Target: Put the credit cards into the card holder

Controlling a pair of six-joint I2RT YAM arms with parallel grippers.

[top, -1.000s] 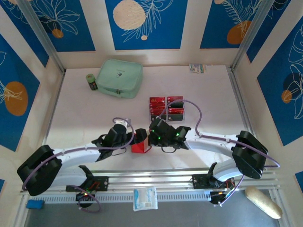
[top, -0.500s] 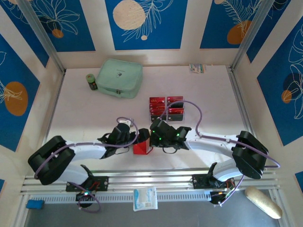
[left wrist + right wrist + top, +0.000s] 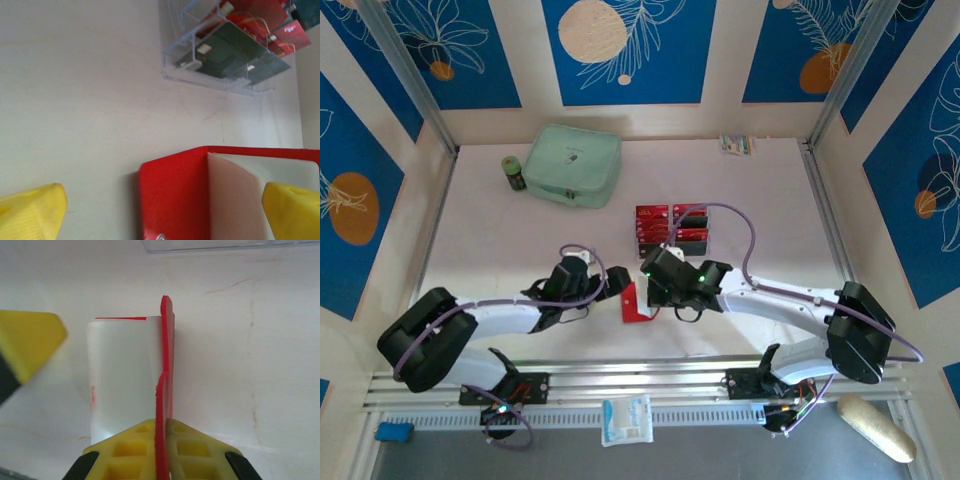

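Right tool (image 3: 161, 432) pinches the holder's (image 3: 167, 340) red flap, left tool (image 3: 161, 212) spread wide alongside, so hold that flap steady and keep the pocket gaping for cards (image 3: 670, 222).

The card holder (image 3: 638, 305), pinched in the right gripper (image 3: 652, 291), shifted rightward to stand just in front of the left end of the clear tray (image 3: 215, 84), looking narrower from above, as the wide-open left gripper (image 3: 618, 287) stayed nearly in place
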